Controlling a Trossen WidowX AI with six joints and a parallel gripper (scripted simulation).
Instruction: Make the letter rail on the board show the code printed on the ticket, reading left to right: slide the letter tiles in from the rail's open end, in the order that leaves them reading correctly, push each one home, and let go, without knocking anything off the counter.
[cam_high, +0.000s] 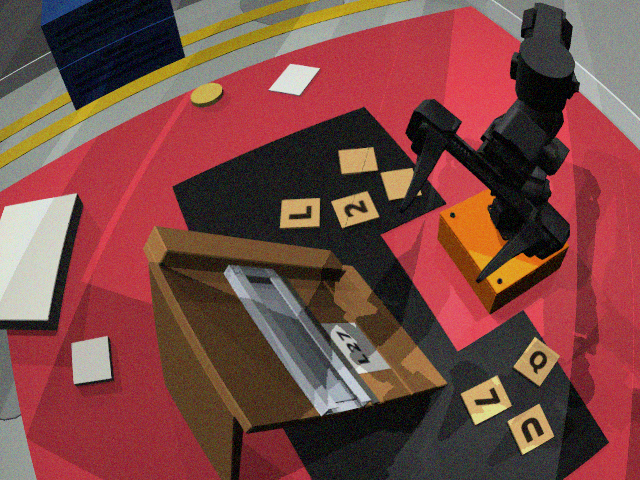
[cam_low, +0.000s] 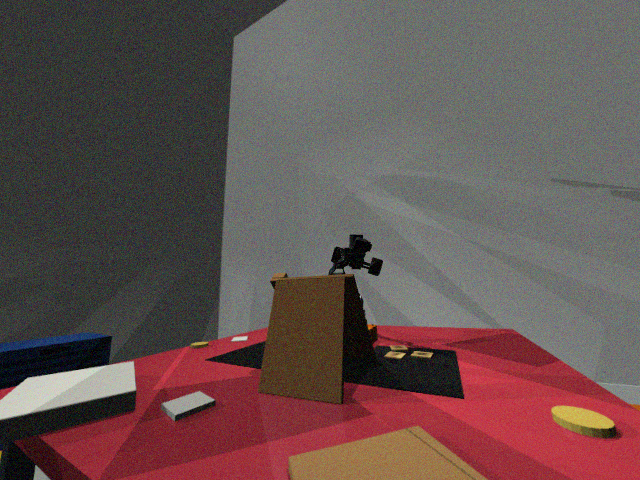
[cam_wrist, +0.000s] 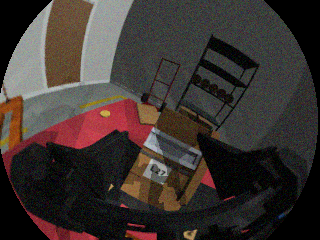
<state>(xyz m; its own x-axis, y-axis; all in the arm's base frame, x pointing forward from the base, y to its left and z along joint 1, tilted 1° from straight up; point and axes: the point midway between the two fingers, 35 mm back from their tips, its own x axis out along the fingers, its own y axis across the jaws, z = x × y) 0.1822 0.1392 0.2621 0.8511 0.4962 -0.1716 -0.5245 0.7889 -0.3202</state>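
1. The black parallel-jaw gripper (cam_high: 442, 245) (cam_low: 351, 271) (cam_wrist: 163, 135) is released, its fingers spread wide with nothing between them. It hangs in the air, at about the level of the board's top edge or above.

2. In the top view, one finger overlaps a plain tan square tile (cam_high: 395, 183), partly hiding it; the other overlaps the orange block-shaped base (cam_high: 467, 227).

3. Near that first finger in the same view, on the black mat (cam_high: 248, 186) (cam_low: 413, 377), lie a tan square tile marked 2 (cam_high: 355, 208) and another plain tan tile (cam_high: 357, 160). The tan L tile (cam_high: 299, 212) lies just beyond the 2.

4. Farther off, past the base on another part of the mat, three tan tiles form a loose group: Q (cam_high: 537, 361), 7 (cam_high: 485, 399) and U (cam_high: 530, 428).

5. The brown slanted board (cam_high: 206, 320) (cam_low: 310, 335) (cam_wrist: 135, 185) stands well apart from the gripper. Its white paper ticket (cam_high: 356, 347) (cam_wrist: 157, 171) reads L27.

6. Beyond the ticket, higher on the slope, runs the pale grey channel-shaped letter rail (cam_high: 289, 320) (cam_wrist: 172, 148). All seven tiles lie outside it.
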